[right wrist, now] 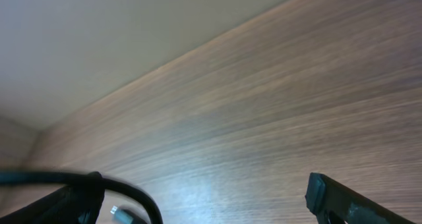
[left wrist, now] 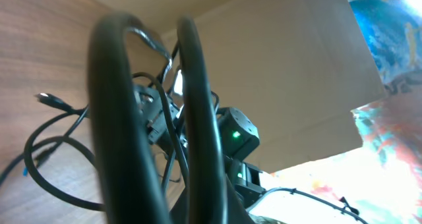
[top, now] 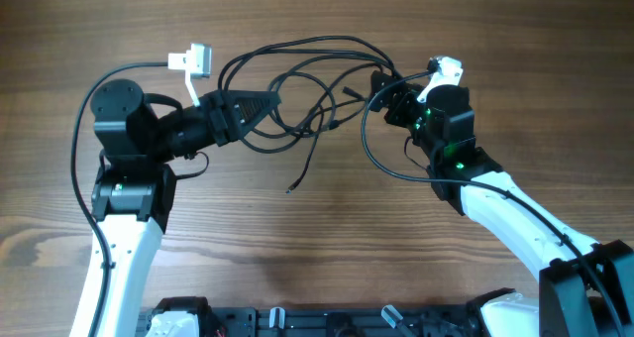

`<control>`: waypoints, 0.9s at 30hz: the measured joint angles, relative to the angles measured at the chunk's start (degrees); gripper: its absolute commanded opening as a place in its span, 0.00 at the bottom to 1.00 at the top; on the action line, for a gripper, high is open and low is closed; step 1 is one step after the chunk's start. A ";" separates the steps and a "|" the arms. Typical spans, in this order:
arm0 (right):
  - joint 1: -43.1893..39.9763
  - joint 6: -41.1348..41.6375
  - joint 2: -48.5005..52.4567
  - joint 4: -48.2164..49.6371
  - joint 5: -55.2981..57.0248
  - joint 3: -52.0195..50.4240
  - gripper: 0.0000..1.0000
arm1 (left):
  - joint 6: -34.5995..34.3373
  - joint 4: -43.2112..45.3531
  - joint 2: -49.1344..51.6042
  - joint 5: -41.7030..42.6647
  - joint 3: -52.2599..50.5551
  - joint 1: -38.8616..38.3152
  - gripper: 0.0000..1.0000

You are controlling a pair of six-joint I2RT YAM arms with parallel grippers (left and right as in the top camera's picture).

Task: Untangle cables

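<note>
Cables (top: 315, 119) looped at centre, open table (top: 327, 240) on near side

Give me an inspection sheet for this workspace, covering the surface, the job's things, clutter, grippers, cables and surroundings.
Surface: wooden table, brown grain.
Job's things: thin black cords tangled in loops between the arms; one loose end trails toward the near side.
Clutter: nothing seen.
Grippers: left gripper shut, in the tangle, grip on a cord unclear; right gripper open at the tangle's edge.
Cables: thicker black wires run to the white camera modules.
Surroundings: beige wall; black rack at the near edge.
</note>
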 measured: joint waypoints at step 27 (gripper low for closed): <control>-0.63 6.40 0.04 -10.88 -26.23 0.00 1.00 | 12.59 -13.62 -0.09 -39.34 0.00 2.91 0.04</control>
